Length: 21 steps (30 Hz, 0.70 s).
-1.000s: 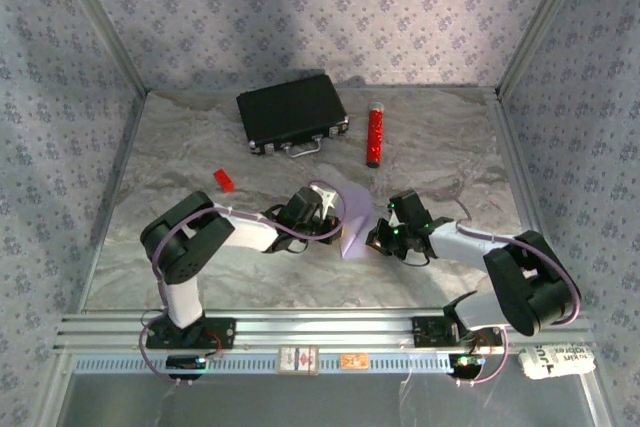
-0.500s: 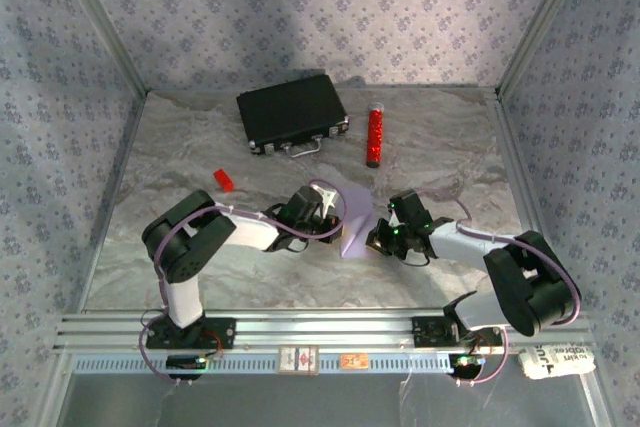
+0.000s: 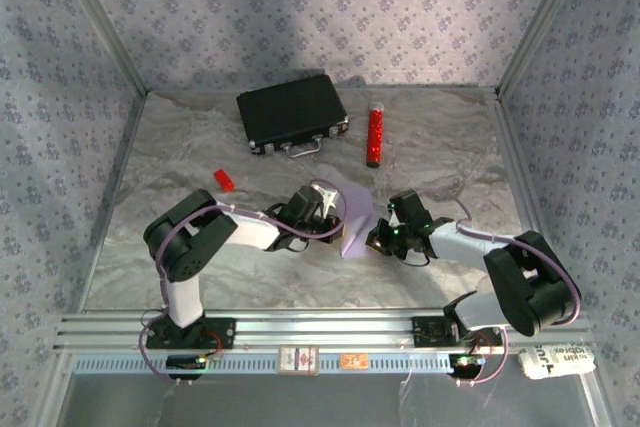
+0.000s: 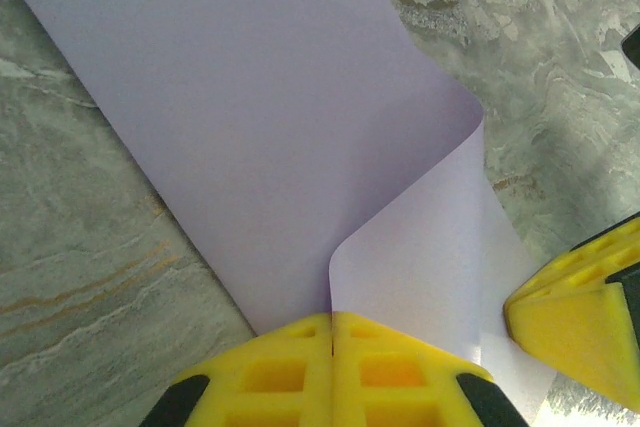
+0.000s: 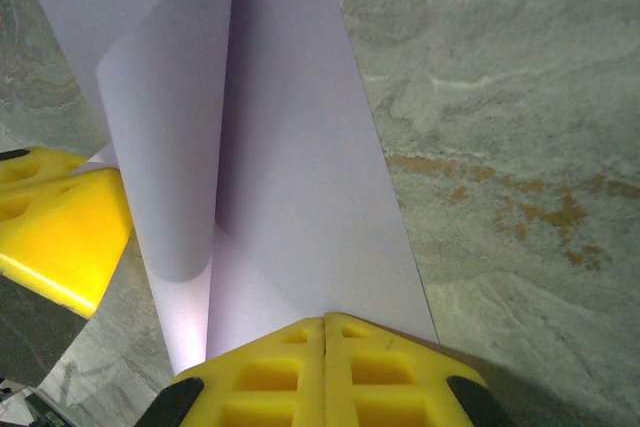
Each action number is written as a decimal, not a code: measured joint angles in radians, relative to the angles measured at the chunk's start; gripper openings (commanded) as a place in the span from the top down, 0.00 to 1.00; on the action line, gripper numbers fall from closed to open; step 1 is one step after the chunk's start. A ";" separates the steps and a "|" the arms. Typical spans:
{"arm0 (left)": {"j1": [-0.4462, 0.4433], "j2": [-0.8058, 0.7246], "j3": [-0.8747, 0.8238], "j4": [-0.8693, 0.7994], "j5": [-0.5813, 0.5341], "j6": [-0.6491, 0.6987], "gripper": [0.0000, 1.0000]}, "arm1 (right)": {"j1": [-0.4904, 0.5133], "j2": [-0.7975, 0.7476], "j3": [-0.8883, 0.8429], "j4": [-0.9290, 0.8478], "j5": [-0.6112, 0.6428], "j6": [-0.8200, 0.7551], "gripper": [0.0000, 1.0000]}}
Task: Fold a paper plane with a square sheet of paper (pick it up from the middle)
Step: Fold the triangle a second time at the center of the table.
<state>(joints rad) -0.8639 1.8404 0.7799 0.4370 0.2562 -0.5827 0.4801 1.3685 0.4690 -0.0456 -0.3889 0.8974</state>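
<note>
The square sheet of paper (image 3: 352, 212) is pale lilac and sits in the middle of the table, between my two grippers. My left gripper (image 3: 334, 217) is shut on one corner of it, and a flap of the paper (image 4: 250, 97) curls over just ahead of its yellow fingertips (image 4: 300, 347). From the other side my right gripper (image 3: 376, 238) is shut on the opposite edge of the paper (image 5: 290, 147). One side of the sheet rolls upward in a loose curve. Each wrist view shows the other gripper's yellow fingers (image 4: 580, 317) (image 5: 60, 227) close beside the sheet.
A black case (image 3: 292, 113) lies at the back of the table with a red cylinder (image 3: 375, 135) to its right. A small red block (image 3: 223, 180) lies just beyond my left arm. Patterned walls close in the marbled table (image 3: 180, 147) on three sides.
</note>
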 measured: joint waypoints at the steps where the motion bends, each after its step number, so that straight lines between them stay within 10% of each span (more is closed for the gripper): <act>1: 0.000 0.001 0.002 0.000 0.002 0.000 0.94 | 0.000 0.000 0.000 0.000 0.000 0.000 0.94; 21: 0.006 0.014 0.016 0.000 0.009 0.015 0.95 | -0.002 0.000 -0.001 0.000 0.000 0.000 0.94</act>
<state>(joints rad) -0.8574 1.8542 0.7959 0.4370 0.2649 -0.5678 0.4782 1.3682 0.4679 -0.0456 -0.3889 0.8974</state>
